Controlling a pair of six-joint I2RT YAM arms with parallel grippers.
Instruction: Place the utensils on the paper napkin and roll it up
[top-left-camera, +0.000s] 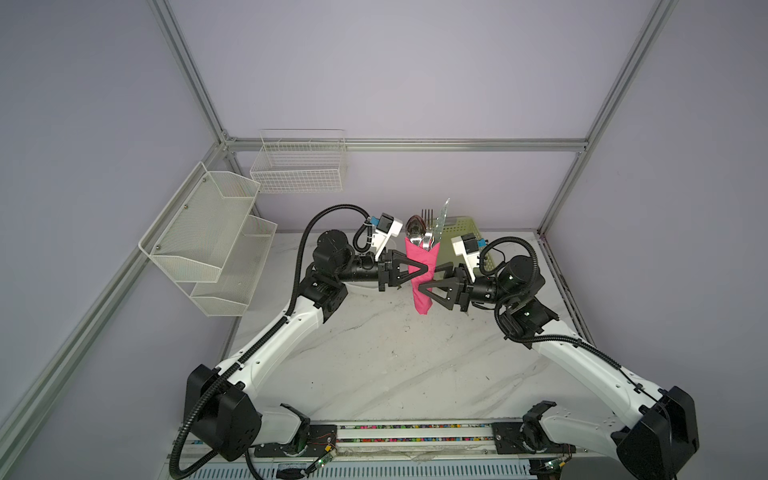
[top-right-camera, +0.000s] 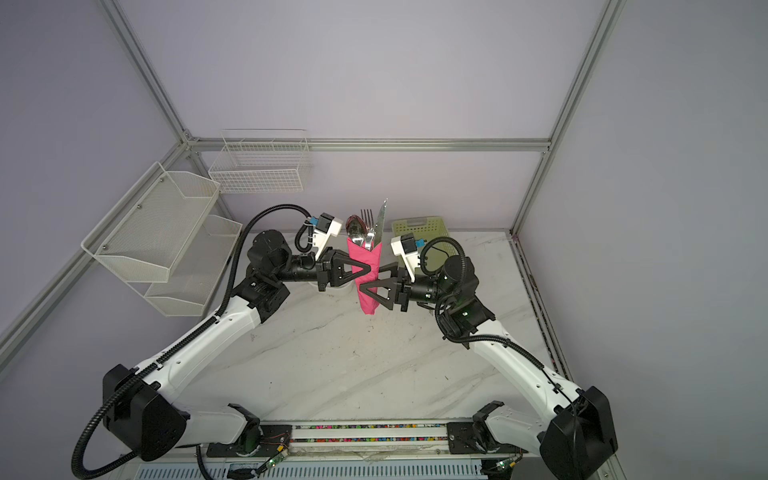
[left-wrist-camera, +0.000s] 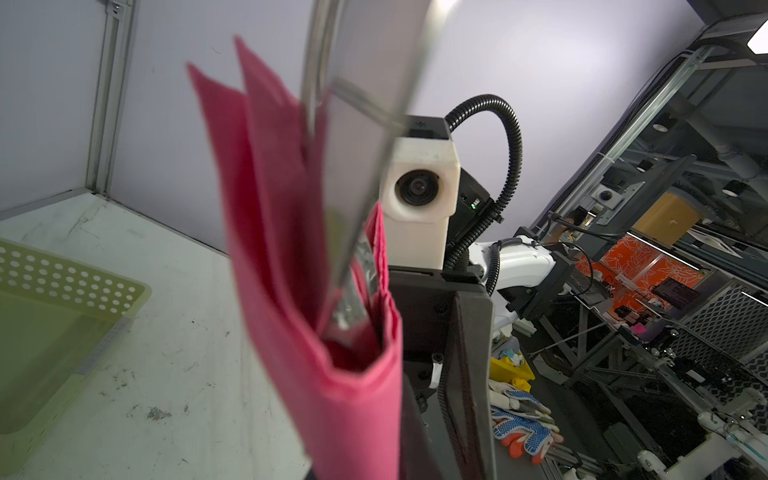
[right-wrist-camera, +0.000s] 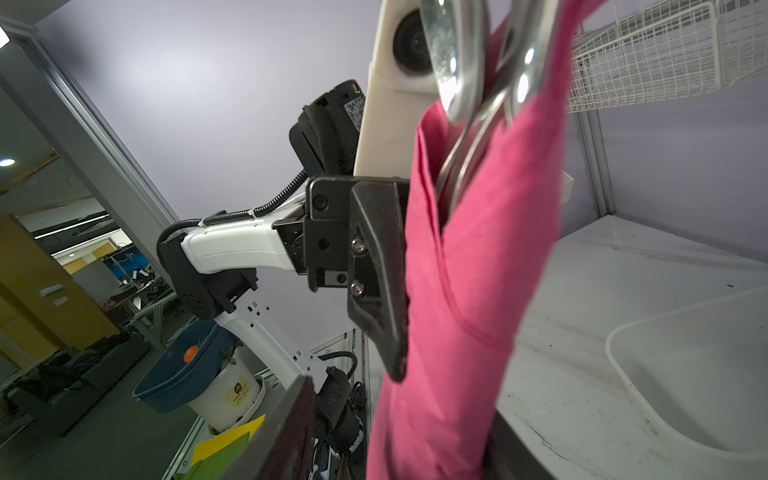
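Note:
The pink paper napkin (top-left-camera: 420, 286) (top-right-camera: 368, 291) is rolled into a tube and held upright above the marble table. The utensils stick out of its top: a spoon (top-left-camera: 414, 229), a fork (top-left-camera: 427, 219) and a knife blade (top-left-camera: 443, 214). My left gripper (top-left-camera: 422, 268) (top-right-camera: 365, 267) is shut on the roll's middle from the left. In the left wrist view the roll (left-wrist-camera: 332, 374) fills the space at my left gripper (left-wrist-camera: 361, 457). My right gripper (top-left-camera: 428, 279) (right-wrist-camera: 395, 449) stands open around the roll (right-wrist-camera: 457, 311); one finger (right-wrist-camera: 282, 436) is clear of it.
A pale green perforated basket (top-left-camera: 463, 232) (left-wrist-camera: 50, 316) stands at the back, behind the right arm. A white tub (right-wrist-camera: 685, 374) sits on the table near the roll. White mesh shelves (top-left-camera: 208, 241) and a wire basket (top-left-camera: 299, 166) hang on the left and back walls.

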